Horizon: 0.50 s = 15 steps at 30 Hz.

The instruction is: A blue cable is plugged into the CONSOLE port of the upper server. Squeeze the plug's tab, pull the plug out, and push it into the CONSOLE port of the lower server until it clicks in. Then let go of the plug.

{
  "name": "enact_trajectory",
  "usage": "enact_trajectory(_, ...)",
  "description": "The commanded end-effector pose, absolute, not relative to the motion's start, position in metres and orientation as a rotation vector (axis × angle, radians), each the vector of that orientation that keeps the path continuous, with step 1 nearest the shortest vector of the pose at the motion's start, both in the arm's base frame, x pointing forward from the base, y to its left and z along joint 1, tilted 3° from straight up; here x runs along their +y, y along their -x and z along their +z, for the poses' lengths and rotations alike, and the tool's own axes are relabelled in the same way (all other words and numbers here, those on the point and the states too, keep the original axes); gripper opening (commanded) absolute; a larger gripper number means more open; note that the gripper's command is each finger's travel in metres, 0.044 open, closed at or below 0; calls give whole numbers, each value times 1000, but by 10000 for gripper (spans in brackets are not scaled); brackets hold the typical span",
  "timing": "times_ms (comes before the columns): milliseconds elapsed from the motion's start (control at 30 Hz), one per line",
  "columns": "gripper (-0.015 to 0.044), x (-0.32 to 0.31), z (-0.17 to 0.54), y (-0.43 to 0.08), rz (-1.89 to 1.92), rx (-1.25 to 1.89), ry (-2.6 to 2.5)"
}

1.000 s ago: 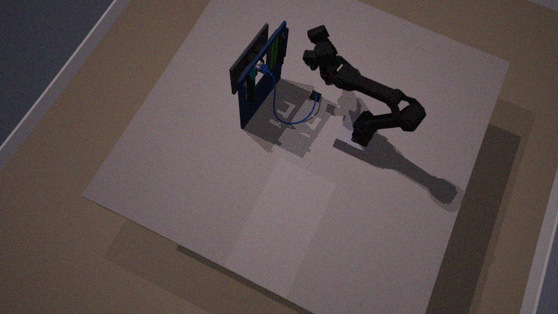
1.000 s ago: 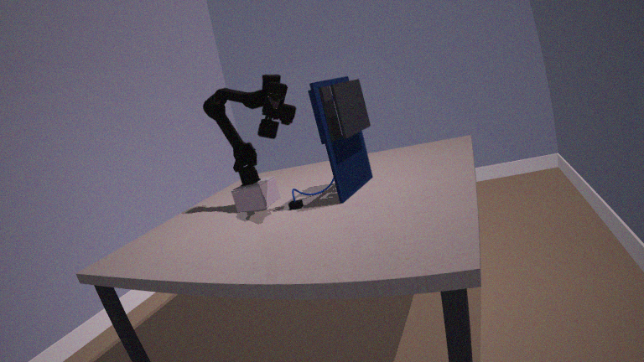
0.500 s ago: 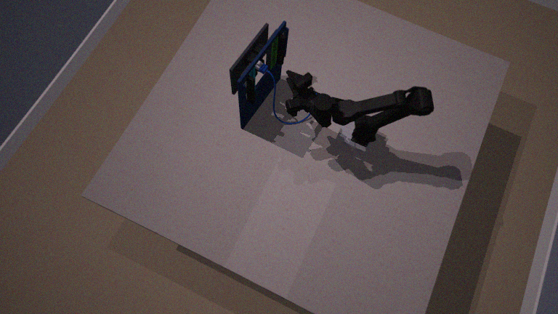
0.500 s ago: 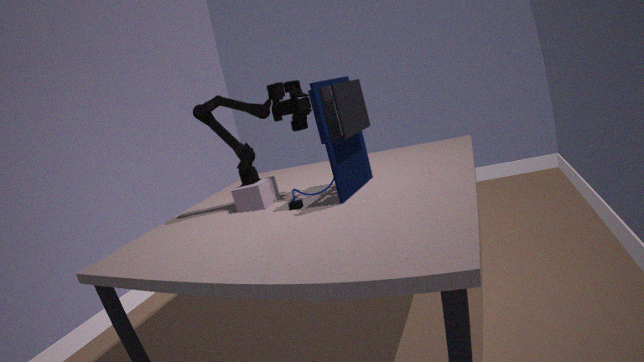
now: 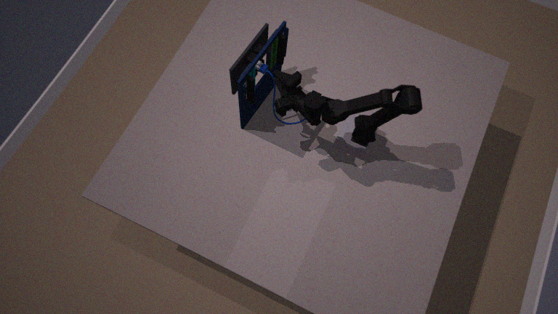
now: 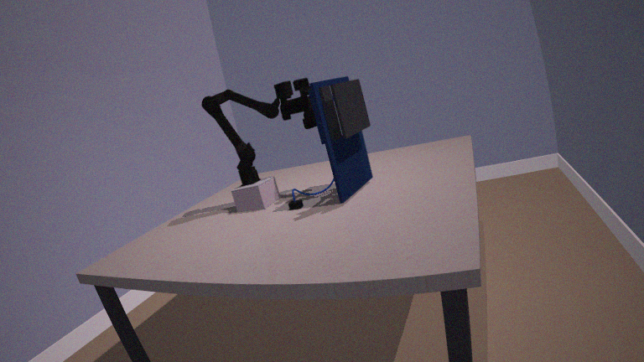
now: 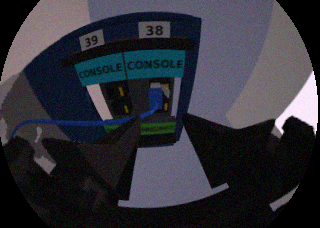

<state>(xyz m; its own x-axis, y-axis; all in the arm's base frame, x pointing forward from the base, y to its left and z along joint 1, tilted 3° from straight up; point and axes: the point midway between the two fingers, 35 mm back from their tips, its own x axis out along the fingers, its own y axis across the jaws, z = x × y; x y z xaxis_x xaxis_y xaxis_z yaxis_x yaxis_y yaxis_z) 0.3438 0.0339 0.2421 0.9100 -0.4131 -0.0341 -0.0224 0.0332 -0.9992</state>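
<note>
Right now the gripper stands partly open with nothing between its fingers, facing the blue panel. In the wrist view, the blue plug sits at twelve o'clock from the fingertip gap, in the port column below the CONSOLE label marked 38. The label marked 39 lies towards eleven o'clock from the plug, and the blue cable runs off towards nine o'clock. In the exterior view, the cable's other end meets a small black block on the table
</note>
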Motion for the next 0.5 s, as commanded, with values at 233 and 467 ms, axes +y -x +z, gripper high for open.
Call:
enact_trajectory(233, 239, 31, 242, -363, -308, 349, 1521)
enact_trajectory(467, 239, 30, 242, -374, -308, 349, 1521)
